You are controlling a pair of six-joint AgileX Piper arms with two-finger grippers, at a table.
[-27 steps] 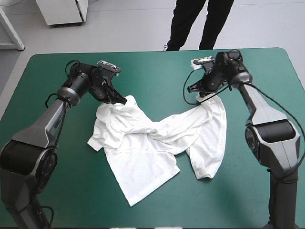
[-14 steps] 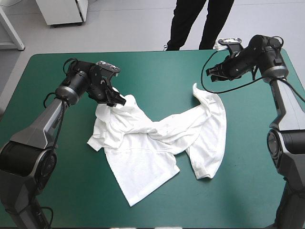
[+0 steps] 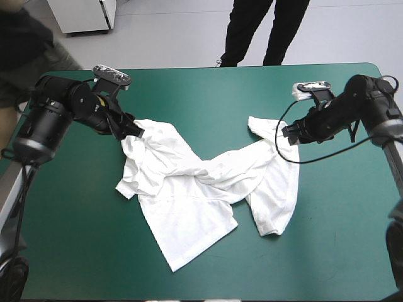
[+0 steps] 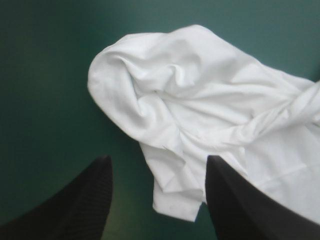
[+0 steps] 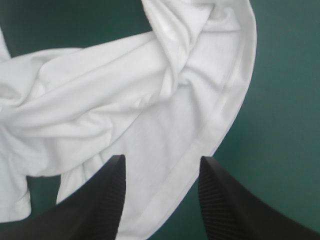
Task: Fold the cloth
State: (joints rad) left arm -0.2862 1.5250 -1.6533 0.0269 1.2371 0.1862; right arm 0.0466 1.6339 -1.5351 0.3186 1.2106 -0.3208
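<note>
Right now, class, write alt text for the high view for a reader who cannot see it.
A white T-shirt lies crumpled and twisted mid-table on the teal-green cover. The left gripper is at its far left corner, the right gripper at its far right edge.

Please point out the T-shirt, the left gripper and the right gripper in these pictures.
T-shirt [image 3: 189, 189], high view: the middle of the crumpled white cloth.
left gripper [image 4: 157, 159], left wrist view: midway between its open fingertips.
right gripper [image 5: 162, 159], right wrist view: midway between its open fingertips.
</note>
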